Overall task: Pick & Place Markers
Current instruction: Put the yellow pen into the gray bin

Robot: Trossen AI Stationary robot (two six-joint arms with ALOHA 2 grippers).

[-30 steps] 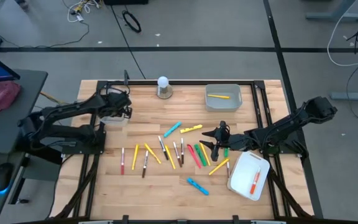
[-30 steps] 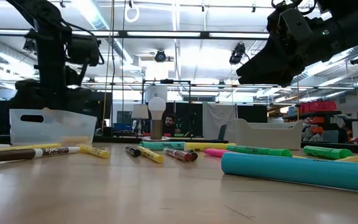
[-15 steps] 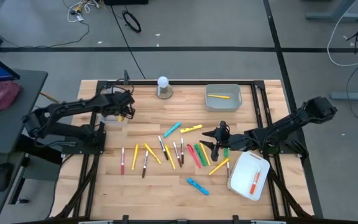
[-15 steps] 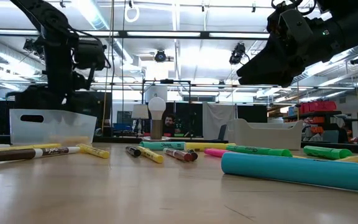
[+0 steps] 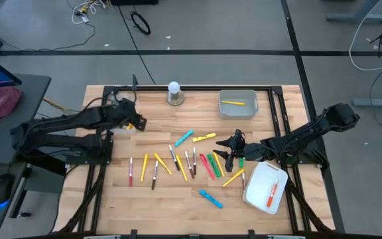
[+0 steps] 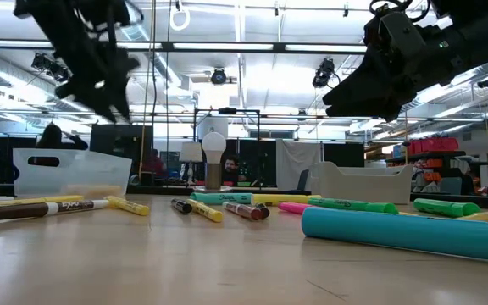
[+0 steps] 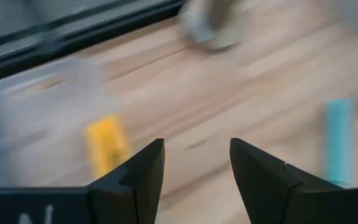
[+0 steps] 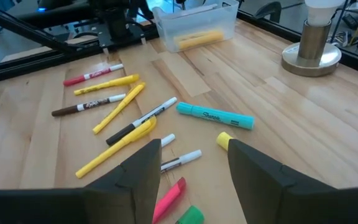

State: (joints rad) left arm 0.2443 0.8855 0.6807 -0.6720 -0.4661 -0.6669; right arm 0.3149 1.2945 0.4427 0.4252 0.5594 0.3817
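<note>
Seventeen or so markers (image 5: 191, 161) are lying scattered across mid-table. The high view is showing one yellow marker in the far grey tray (image 5: 238, 104) and an orange one in the near-right white tray (image 5: 265, 188). The left gripper (image 5: 138, 122) is hovering open and empty beside the clear bin (image 8: 194, 23); the right wrist view is showing a yellow marker inside. The right gripper (image 5: 229, 153) is hanging open over the green markers.

Yellow, green, blue, red markers (image 5: 184, 161)
</note>
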